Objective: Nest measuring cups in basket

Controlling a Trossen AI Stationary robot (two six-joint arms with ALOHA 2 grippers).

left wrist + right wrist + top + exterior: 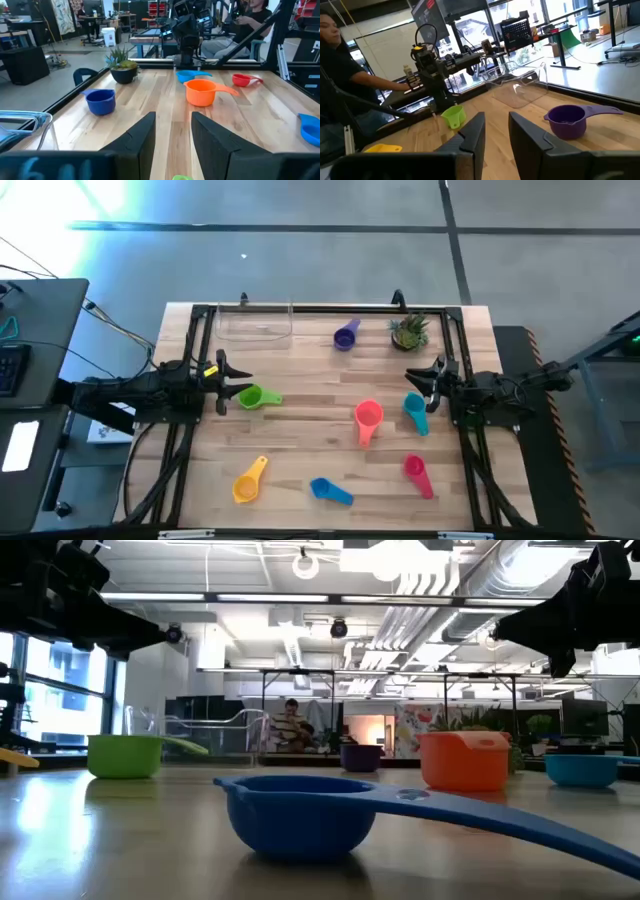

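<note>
Seven small scoop-shaped plastic measuring cups (pixel 369 420) lying scattered, well apart, across the wooden surface (pixel 310 450), presumably laid out for picking one by one. Purple, green, orange, teal, pink, yellow, blue; short flat handles. Clear rectangular plastic basket (pixel 254 323) waiting bare at the far edge. Left pincer (pixel 232 388) just above the green cup, right pincer (pixel 430 383) beside the teal; both slightly parted, gripping nothing.

Basket (pixel 254 323) at table (pixel 300 440) back-left, apparently empty; plant (pixel 410 331) back-right; cups (pixel 368 420) scattered before them.
</note>
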